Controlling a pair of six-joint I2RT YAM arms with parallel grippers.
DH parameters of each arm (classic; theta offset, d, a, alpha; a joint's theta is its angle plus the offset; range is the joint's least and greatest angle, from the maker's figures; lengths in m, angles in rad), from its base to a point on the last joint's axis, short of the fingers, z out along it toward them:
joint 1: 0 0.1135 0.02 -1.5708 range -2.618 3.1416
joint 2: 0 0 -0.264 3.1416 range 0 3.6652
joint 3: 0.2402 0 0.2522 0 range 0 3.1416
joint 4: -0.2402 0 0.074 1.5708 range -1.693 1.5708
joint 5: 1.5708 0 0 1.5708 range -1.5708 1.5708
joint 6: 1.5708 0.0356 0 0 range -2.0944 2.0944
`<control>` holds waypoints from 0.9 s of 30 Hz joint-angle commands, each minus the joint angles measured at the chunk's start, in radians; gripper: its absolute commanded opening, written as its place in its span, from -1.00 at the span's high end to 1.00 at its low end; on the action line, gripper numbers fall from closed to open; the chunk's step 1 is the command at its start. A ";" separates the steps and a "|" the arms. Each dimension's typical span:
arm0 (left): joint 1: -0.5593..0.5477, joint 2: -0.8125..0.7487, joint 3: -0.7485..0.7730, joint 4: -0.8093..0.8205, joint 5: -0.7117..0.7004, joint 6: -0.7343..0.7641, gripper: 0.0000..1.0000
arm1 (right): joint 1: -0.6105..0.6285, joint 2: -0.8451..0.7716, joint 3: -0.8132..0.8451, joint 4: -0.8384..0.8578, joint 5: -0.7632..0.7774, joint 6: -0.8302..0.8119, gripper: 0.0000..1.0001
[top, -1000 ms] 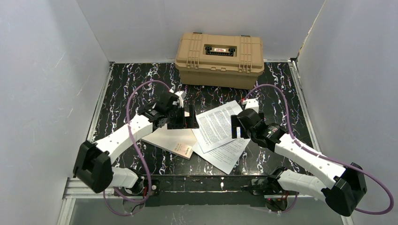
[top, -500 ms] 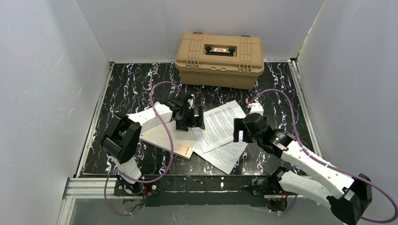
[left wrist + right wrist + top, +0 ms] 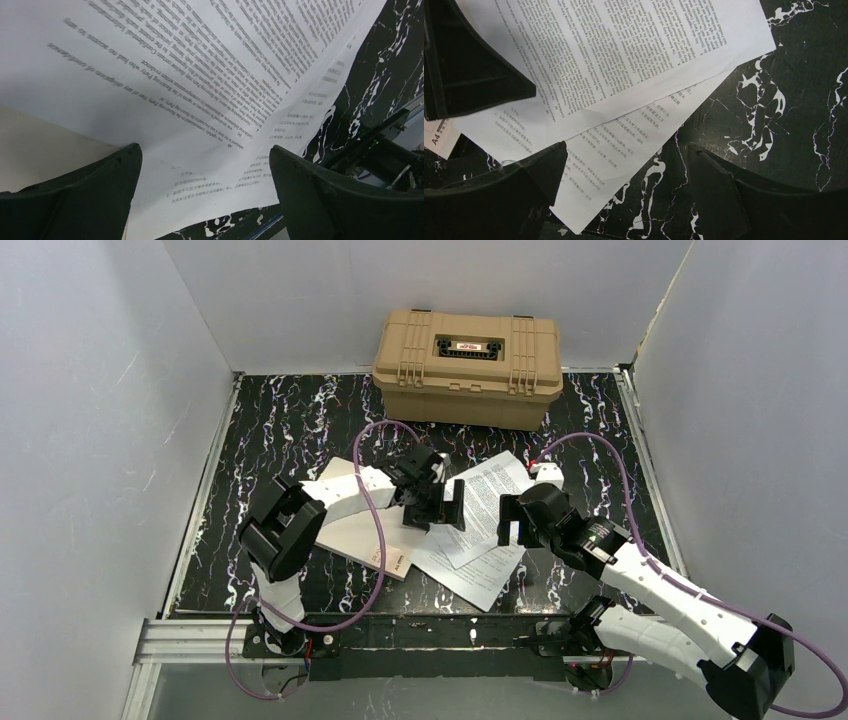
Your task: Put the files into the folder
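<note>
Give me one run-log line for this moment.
left fingers: open, above files | right fingers: open, at files' edge | folder: shut, flat, beside files | files: loose, outside folder

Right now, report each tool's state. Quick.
Left tool: open, holding nothing, above the files.
Right tool: open, holding nothing.
</note>
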 commanded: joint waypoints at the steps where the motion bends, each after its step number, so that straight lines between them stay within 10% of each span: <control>1: -0.050 0.032 0.005 -0.030 0.027 -0.029 -0.97 | 0.000 -0.041 0.018 -0.038 0.040 0.033 -0.97; 27: -0.249 0.249 0.212 0.153 0.077 -0.130 -0.96 | -0.001 -0.267 0.189 -0.245 0.238 0.171 -0.97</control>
